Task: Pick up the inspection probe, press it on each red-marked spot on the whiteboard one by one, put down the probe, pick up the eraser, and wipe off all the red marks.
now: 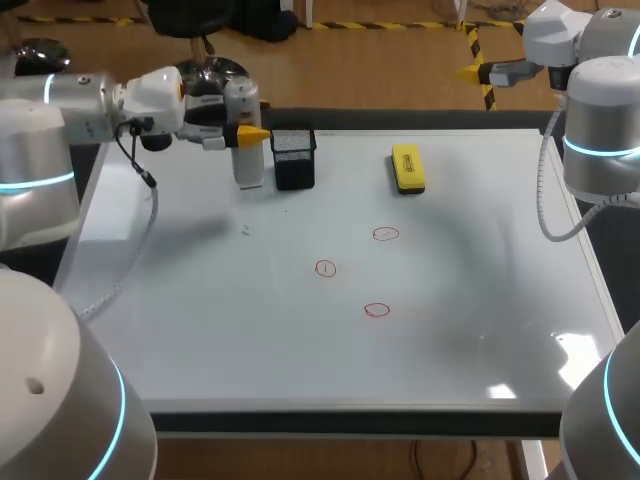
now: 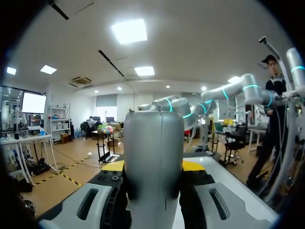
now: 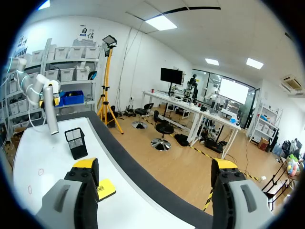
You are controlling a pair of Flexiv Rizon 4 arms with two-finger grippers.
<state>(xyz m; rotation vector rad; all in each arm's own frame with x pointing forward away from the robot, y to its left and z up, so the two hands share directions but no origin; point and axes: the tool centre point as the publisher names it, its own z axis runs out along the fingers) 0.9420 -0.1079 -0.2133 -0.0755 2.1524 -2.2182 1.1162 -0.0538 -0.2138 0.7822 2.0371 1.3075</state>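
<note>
Inspection probe (image 1: 248, 165), silver-grey cylinder, upright

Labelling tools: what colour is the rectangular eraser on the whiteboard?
The eraser is yellow, clearest in head view.

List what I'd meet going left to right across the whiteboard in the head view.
Silver cylindrical inspection probe held by the left gripper → black mesh holder → leftmost red circle mark → yellow rectangular eraser.
</note>
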